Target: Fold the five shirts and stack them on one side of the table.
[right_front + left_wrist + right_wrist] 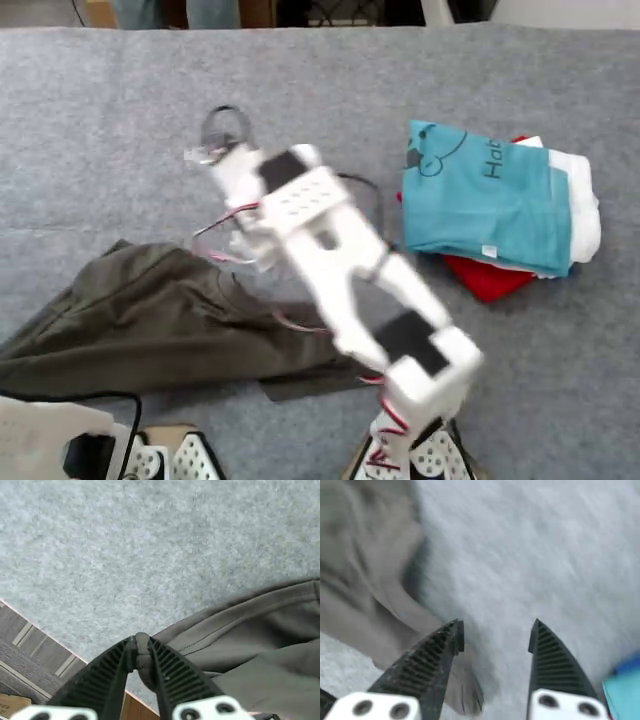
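Step in hand: I judge I'm on the olive shirt [150, 320]. It is the one loose garment, lying rumpled and spread out on the near left part of the table [110, 90], not yet folded.
Left gripper [141, 641]: clamped tight on a bunched bit of the olive shirt's edge, close to the table's edge, with floor showing beyond.
Right gripper [496, 626]: jaws wide apart with nothing between them, over bare grey covering just beside the olive shirt.
Right arm: in the high view it stretches from its base at the near edge diagonally toward the middle of the table, passing over the shirt's right end.
Stack: on the right side of the table, well apart from the olive shirt. The teal shirt [480, 195] is on top, the white shirt [582, 205] peeks out beneath it, and the red shirt [487, 278] shows at the near edge.
Next move, my guess: the right gripper needs to come down on a second edge of the olive shirt, so both arms can pull it flat before any fold.
Shirts counted: five in all, one olive, one teal, one white, one red and one blue.
Folded and stacked: four that I can see.
Arms: two, each with one gripper.
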### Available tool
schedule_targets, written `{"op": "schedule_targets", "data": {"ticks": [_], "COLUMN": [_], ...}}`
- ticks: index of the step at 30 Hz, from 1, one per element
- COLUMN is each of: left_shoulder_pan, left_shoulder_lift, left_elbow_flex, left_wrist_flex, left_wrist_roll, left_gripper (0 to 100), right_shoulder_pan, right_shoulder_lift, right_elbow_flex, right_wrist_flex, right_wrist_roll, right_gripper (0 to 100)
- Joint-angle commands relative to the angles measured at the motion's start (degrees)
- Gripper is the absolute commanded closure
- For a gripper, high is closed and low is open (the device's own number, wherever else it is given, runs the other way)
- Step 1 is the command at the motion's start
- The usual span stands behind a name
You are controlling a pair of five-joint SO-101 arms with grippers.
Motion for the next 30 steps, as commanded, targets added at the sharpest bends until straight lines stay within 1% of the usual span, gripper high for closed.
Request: {"op": "schedule_targets", "data": {"ticks": [1,2,8,13,14,16,17,18,19,20,24,27,30], "left_shoulder_pan": [-2.2,-2.3,-3.0,-3.1,-2.9,-2.8,-2.8,-2.8,-2.8,-2.8,-2.8,-2.5,-1.5], "left_shoulder_lift": [-0.5,-0.5,-0.5,-0.6,-0.6,-0.6,-0.6,-0.5,-0.5,-0.5,-0.5,-0.5,-0.4], "left_elbow_flex": [-1.0,0.0,6.4,7.3,7.3,7.3,7.3,7.3,7.3,7.3,7.0,6.9,7.9], "left_wrist_flex": [0.8,0.8,0.8,0.8,0.8,0.8,0.8,0.8,0.8,0.8,0.8,0.8,-0.2], "left_wrist_roll": [-1.8,-2.3,-3.5,-3.5,-3.5,-3.4,-3.4,-3.4,-3.4,-3.4,-3.5,-3.5,-4.5], "left_gripper": [97,97,97,97,97,97,97,97,97,97,97,97,97], "right_shoulder_pan": [-6.0,-7.0,-10.2,-11.6,-11.5,-10.9,-10.5,-10.1,-9.3,-8.6,-4.0,1.2,7.5], "right_shoulder_lift": [8.7,11.5,28.4,41.2,42.9,45.7,46.3,46.5,46.5,46.4,43.3,38.6,32.4], "right_elbow_flex": [-12.2,-15.3,-34.7,-49.7,-51.5,-54.5,-55.3,-55.7,-55.8,-55.9,-53.5,-47.4,-38.3], "right_wrist_flex": [-0.4,0.2,5.2,13.8,13.9,13.9,13.9,13.9,13.9,13.9,14.1,14.1,14.0], "right_wrist_roll": [-0.5,-0.6,-7.2,-7.8,-8.3,-11.5,-13.5,-14.9,-15.6,-16.2,-17.1,-17.5,-16.4], "right_gripper": [81.5,82.0,82.1,83.1,85.9,96.9,98.8,96.5,96.9,98.5,98.5,98.5,98.5]}}
